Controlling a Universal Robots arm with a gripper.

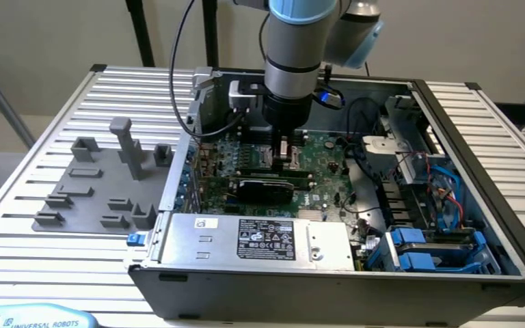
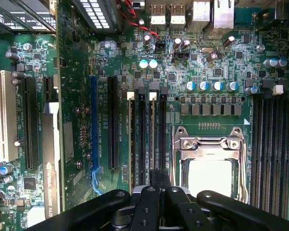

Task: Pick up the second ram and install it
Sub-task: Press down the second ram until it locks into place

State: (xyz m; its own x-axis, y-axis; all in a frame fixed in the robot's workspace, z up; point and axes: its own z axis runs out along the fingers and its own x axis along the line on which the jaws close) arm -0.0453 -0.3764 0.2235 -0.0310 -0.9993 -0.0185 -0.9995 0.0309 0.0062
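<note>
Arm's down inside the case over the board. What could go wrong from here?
1. The end effector hangs low over the memory slots, right beside the CPU socket; a sideways slip might hit its metal frame.
2. The arm's black cable loops close by the case wall and may snag on its edge.

Open PC case [image 1: 445, 130] on slatted table [image 1: 52, 260]; motherboard [image 2: 207, 67] inside, CPU socket [image 2: 209, 163] (bare); grey tray [image 1: 98, 184] beside case; power supply [image 1: 262, 239]; blue drive bays [image 1: 426, 249].
</note>
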